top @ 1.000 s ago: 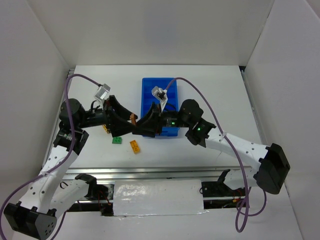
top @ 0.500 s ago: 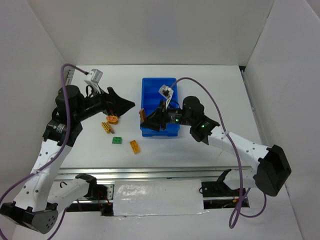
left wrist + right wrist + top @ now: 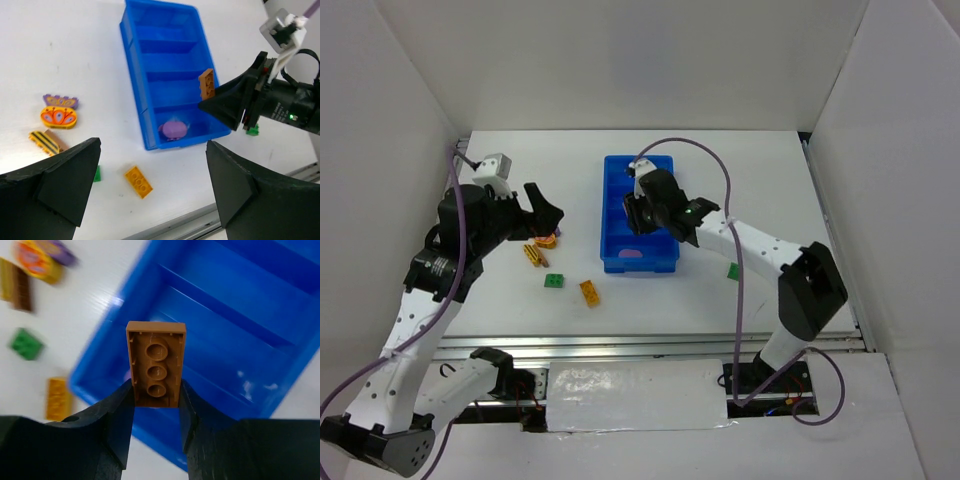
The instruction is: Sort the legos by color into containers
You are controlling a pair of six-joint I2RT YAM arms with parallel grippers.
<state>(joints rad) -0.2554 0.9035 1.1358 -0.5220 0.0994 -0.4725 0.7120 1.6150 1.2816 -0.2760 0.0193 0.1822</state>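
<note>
Right end effector (image 3: 156, 388); brown lego (image 3: 156, 362) end-out

Bright, even, diffuse light fills the white-walled enclosure, leaving only faint, soft shadows on the white table (image 3: 780, 170). The right wrist view holds the small brown studded plastic brick (image 3: 155, 365) sharp, while the bright blue rectangular plastic tray (image 3: 240, 335) behind it blurs, small white glints on its floor. The left wrist view is crisp.

right gripper (image 3: 638, 212) over blue tray (image 3: 640, 266), legos (image 3: 589, 292) beside it
</note>
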